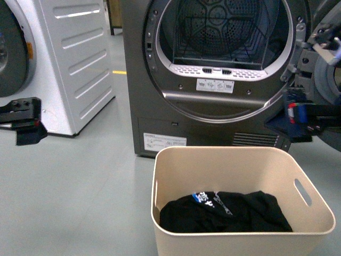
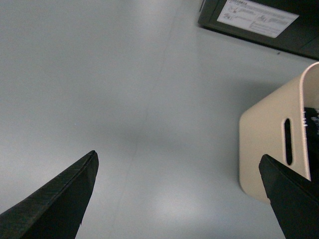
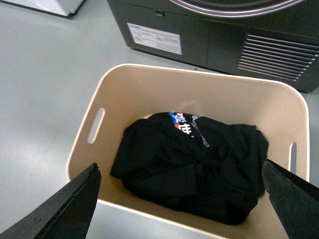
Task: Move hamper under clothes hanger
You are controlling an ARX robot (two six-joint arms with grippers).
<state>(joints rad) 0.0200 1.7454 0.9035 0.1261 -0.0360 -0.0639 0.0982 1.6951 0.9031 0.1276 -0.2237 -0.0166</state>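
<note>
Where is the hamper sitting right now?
Front view: the hamper sits on the floor, low and right of centre, just in front of the open dark grey dryer, with black clothing inside.

The hamper point(image 1: 234, 170) is cut off at the front view's lower edge; the dryer label point(image 1: 164, 142) is unreadably small.

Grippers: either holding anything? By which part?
Nothing held. Left gripper is open over the floor beside the hamper; right gripper is open, clear of the hamper.
</note>
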